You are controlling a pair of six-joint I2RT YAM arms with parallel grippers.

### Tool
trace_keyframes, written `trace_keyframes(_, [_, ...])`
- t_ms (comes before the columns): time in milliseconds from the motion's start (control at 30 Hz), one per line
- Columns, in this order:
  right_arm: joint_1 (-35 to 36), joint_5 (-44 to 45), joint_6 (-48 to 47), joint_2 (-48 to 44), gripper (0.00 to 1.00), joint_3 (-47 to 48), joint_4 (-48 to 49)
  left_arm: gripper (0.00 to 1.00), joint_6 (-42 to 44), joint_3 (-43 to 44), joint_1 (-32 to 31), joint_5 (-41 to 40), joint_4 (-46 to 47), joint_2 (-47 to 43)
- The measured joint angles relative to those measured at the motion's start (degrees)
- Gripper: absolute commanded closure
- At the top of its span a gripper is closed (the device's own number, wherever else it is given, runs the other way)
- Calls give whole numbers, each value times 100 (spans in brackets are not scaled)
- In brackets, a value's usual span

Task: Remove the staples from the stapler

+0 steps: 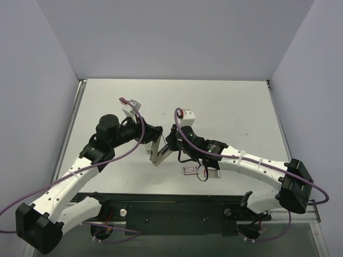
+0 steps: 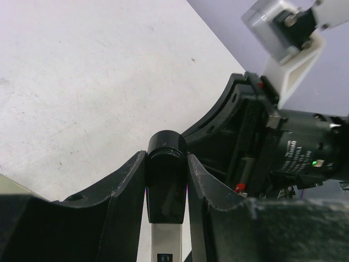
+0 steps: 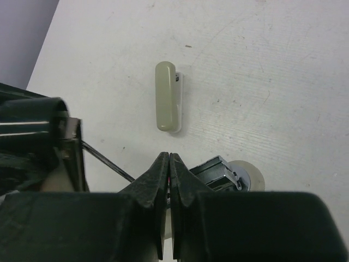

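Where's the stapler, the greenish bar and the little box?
stapler [image 2: 166, 180]: left wrist view, black end.
greenish bar [image 3: 166, 97]: right wrist view, its middle.
little box [image 1: 189, 171]: top external view, top face.

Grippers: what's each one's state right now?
Left gripper: closed on the stapler, at its black end.
Right gripper: closed; whether it pinches anything cannot be told.

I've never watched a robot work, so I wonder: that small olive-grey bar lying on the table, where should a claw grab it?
Likely at mid-length, across its narrow width, coming straight down from above. The olive-grey bar lies flat on the table, long and slim with straight sides, so a pinch on its two long sides should seat squarely.
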Motion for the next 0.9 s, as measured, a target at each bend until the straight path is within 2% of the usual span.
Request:
trace_keyframes(233, [-356, -306, -70, 162, 100, -190, 284, 100, -2, 358, 0, -286, 103, 356])
trace_keyframes(633, [-474, -584, -76, 439, 100, -459, 872, 100, -173, 474, -17, -820, 295, 758])
trace_keyframes(900, [-514, -782, -15, 667, 100, -584, 1067, 100, -269, 474, -20, -1231, 811, 968])
